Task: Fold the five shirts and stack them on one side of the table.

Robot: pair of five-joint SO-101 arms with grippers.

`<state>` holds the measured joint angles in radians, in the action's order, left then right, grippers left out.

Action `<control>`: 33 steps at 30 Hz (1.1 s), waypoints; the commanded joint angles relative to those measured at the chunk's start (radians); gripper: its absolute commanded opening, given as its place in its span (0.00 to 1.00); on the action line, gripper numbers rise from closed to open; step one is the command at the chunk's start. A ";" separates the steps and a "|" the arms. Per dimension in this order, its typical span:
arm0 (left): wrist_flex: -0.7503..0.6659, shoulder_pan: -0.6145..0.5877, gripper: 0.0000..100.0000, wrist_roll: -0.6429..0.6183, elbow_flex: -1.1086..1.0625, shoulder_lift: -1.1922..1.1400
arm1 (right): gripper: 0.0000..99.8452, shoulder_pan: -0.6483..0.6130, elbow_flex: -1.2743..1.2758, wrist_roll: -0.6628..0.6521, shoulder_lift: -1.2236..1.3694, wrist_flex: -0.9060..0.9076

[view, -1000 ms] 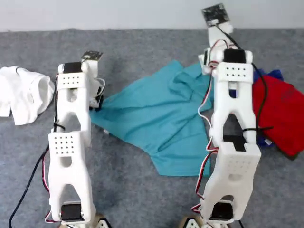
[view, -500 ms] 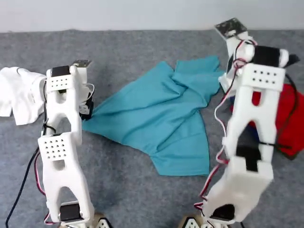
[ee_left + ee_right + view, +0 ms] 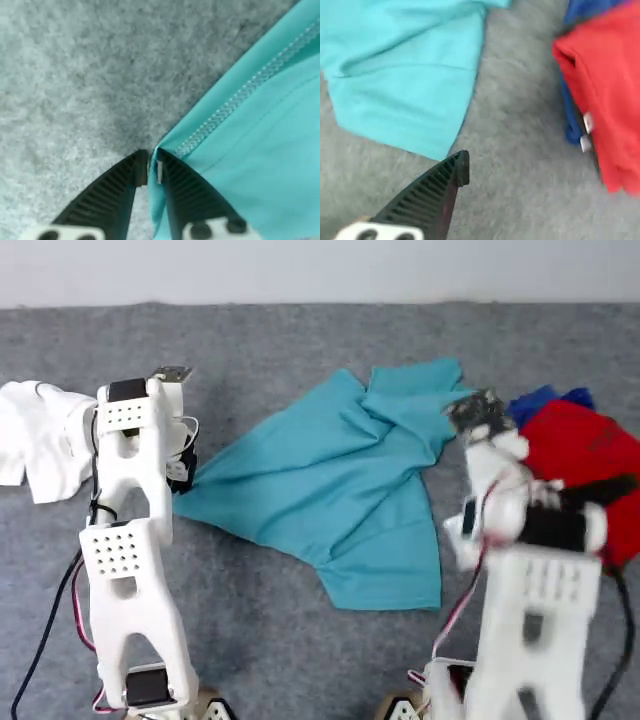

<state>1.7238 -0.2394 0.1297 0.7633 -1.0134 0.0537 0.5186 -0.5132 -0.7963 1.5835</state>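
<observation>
A teal shirt (image 3: 330, 480) lies spread and creased on the grey table (image 3: 300, 640), between the two arms. My left gripper (image 3: 150, 167) is shut on the teal shirt's (image 3: 260, 125) hemmed left corner, low against the table. In the high view the left gripper (image 3: 185, 475) sits at that corner. My right gripper (image 3: 475, 167) is open above bare table, between the teal shirt's (image 3: 405, 60) near right edge and the red shirt (image 3: 605, 85). One black finger (image 3: 447, 180) shows, holding nothing.
A red shirt (image 3: 575, 460) lies on a blue shirt (image 3: 535, 400) at the right edge. A crumpled white shirt (image 3: 50, 435) lies at the far left. The blue shirt's edge (image 3: 572, 125) peeks from under the red one. Bare table lies in front of the teal shirt.
The left gripper first pulled the shirt's corner leftward, then held still. The right arm let go of the far right corner and swung back toward the near edge.
</observation>
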 commanded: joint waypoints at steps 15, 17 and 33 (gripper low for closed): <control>0.029 -0.068 0.02 -0.005 -0.050 -0.008 | 0.65 0.008 0.181 0.121 0.015 -0.206; 0.029 -0.066 0.02 -0.005 -0.050 -0.008 | 0.56 0.110 0.143 0.192 0.091 -0.203; 0.029 -0.066 0.02 -0.006 -0.050 -0.009 | 0.19 -0.114 0.242 0.043 0.355 -0.219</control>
<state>1.7238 -0.2394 0.1312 0.7633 -1.0134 -0.0031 0.7442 -0.4718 -0.4434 1.4177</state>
